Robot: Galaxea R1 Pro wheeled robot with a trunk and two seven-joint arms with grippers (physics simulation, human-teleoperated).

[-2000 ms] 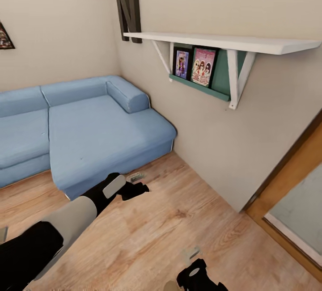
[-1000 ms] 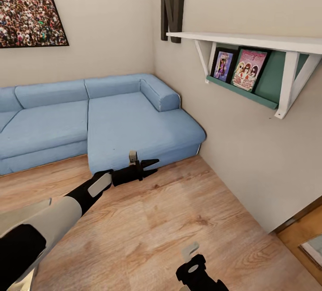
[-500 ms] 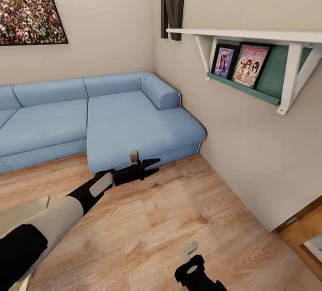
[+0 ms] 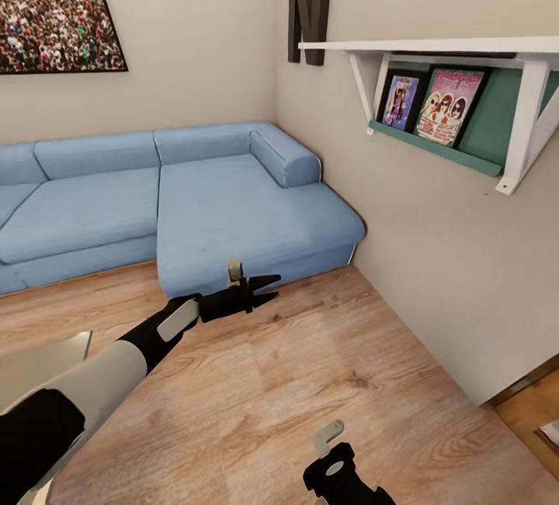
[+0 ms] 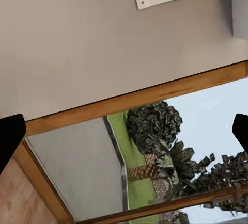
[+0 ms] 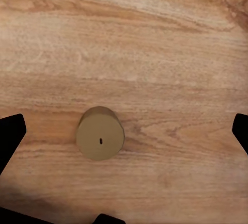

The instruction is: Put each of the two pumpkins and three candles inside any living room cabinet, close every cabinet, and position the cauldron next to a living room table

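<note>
Candle (image 6: 100, 132) pickup pending: upright on wood floor (image 6: 155, 38) beneath right gripper (image 6: 124, 131), jaws spread, empty; next, lower & clamp.

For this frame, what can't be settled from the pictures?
- Right pincer: the head view's bottom edge cuts its arm off.
- Candle: the right wrist view looks straight down on its top, so its height is hidden.
- Framed pictures on the wall shelf: too small to read in the head view.
- Sofa and wall poster: cropped by the head view's left edge.
</note>
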